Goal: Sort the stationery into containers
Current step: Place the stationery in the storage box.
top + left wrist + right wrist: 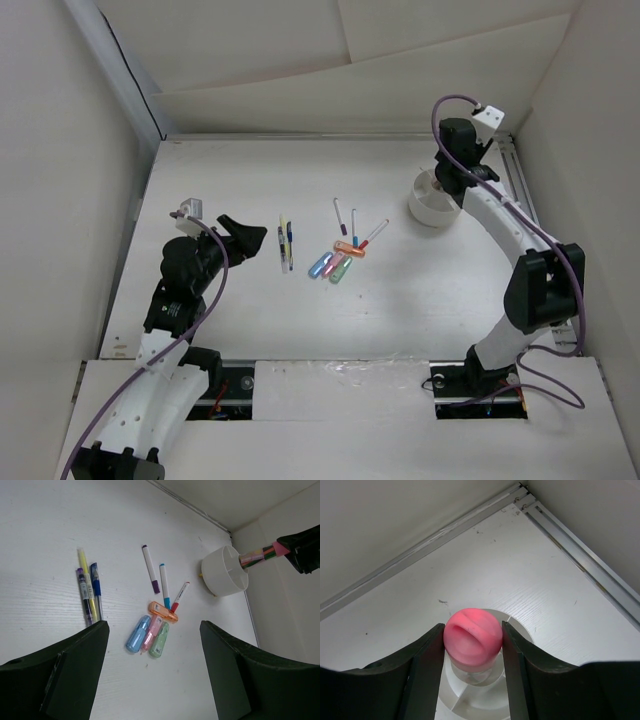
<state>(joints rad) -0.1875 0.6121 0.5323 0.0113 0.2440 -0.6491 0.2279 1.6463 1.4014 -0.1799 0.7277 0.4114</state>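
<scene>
My right gripper is shut on a small pink rounded piece and holds it right above the round white cup with inner dividers. In the top view that gripper hangs over the cup at the far right. The left wrist view shows the held thing as a pink-ended stick over the cup. Blue, pink, green and orange markers lie mid-table. Thin yellow and blue pens lie to their left. My left gripper is open and empty, left of the pens.
Three white pens with purple, teal and red caps lie between the markers and the cup. A dark purple pen lies beside the yellow one. White walls enclose the table; a rail runs along its right edge.
</scene>
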